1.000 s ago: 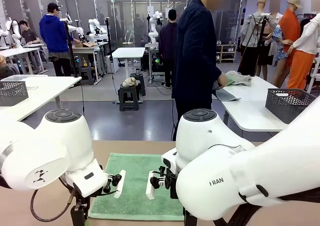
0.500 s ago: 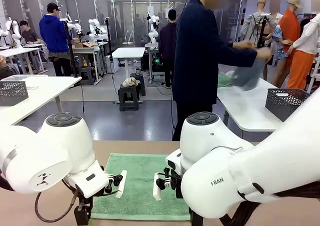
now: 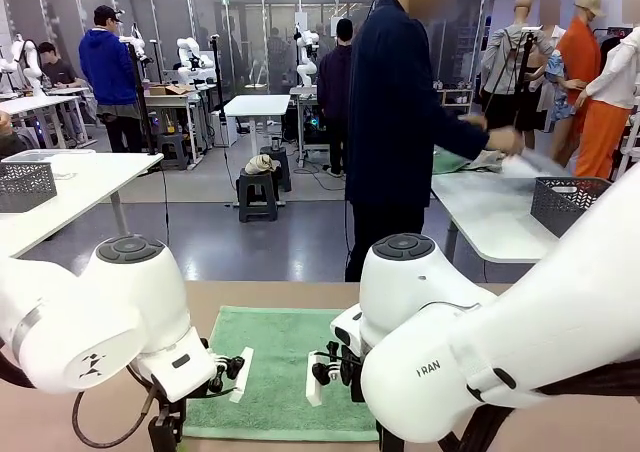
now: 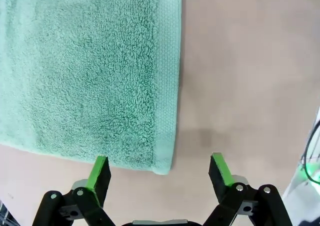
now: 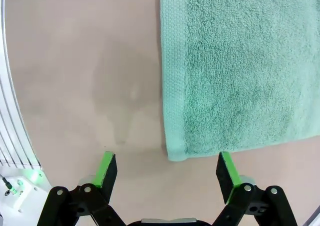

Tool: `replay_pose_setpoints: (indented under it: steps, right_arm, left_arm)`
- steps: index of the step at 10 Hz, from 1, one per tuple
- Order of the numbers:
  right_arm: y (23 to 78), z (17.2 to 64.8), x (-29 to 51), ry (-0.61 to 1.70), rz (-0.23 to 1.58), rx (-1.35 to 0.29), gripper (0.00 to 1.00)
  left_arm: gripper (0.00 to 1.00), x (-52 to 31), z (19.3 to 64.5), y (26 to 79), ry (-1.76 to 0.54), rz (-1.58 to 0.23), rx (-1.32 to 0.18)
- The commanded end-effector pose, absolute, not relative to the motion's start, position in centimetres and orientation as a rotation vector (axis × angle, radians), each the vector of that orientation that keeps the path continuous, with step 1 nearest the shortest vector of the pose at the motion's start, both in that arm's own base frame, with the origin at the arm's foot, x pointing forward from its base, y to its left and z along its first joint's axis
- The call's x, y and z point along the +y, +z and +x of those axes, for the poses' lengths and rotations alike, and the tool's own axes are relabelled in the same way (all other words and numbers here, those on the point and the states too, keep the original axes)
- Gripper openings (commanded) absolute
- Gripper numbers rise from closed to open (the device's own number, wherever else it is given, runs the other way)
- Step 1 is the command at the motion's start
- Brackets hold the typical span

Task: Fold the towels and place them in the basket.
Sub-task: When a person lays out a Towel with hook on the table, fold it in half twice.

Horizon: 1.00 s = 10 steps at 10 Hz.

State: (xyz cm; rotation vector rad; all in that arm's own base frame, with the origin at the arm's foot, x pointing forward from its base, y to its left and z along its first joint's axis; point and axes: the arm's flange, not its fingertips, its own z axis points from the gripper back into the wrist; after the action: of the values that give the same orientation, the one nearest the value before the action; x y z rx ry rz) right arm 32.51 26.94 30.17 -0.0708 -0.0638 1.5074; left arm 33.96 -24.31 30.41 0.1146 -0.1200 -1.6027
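A mint green towel [image 3: 280, 367] lies flat on the brown table between my two arms. In the left wrist view the towel [image 4: 90, 71] fills the upper left. Its near corner lies just ahead of my left gripper [image 4: 160, 170], which is open and holds nothing. In the right wrist view the towel [image 5: 240, 66] covers the upper right. That side's near corner sits between the spread fingers of my open right gripper [image 5: 166, 168]. A dark grey mesh basket [image 3: 575, 204] stands on a white table at the far right.
A person in dark blue [image 3: 395, 122] stands beyond the table, turned to the white table [image 3: 490, 217] and handling a cloth there. Another mesh basket [image 3: 25, 184] sits on a white table at the far left. Bare brown tabletop [image 5: 75, 61] flanks the towel.
Both arms have sunk a little toward the towel's near corners. The person swung a cloth up and has brought it down onto the white table.
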Motion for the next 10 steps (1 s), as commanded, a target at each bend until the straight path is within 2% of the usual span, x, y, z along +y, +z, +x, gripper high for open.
replay_pose_setpoints:
  steps: [1,3,4,5,6,9,10]
  right_arm:
    - [28.59,29.99,24.1,1.535,-0.079,-0.091,1.0]
    - [28.33,30.18,24.25,1.531,-0.084,-0.093,1.0]
    - [28.35,30.26,24.33,1.527,-0.093,-0.096,0.94]
    - [28.33,30.23,24.37,1.522,-0.094,-0.097,0.81]
    - [28.32,30.28,24.36,1.52,-0.098,-0.102,0.9]
    - [27.77,30.49,24.33,1.509,-0.084,-0.09,0.9]
    - [27.7,30.58,24.26,1.505,-0.089,-0.09,0.71]
  left_arm:
    - [1.0,-22.56,32.59,29.39,-1.631,0.135,-0.146]
    - [1.0,-22.56,32.73,29.19,-1.635,0.134,-0.148]
    - [1.0,-22.64,32.75,29.25,-1.638,0.15,-0.15]
    - [0.82,-22.44,32.78,29.26,-1.636,0.145,-0.146]
    - [0.84,-22.44,32.92,29.31,-1.629,0.142,-0.152]
    - [0.84,-21.94,33.14,29.0,-1.61,0.12,-0.142]
    - [0.84,-21.98,33.23,28.95,-1.61,0.128,-0.14]
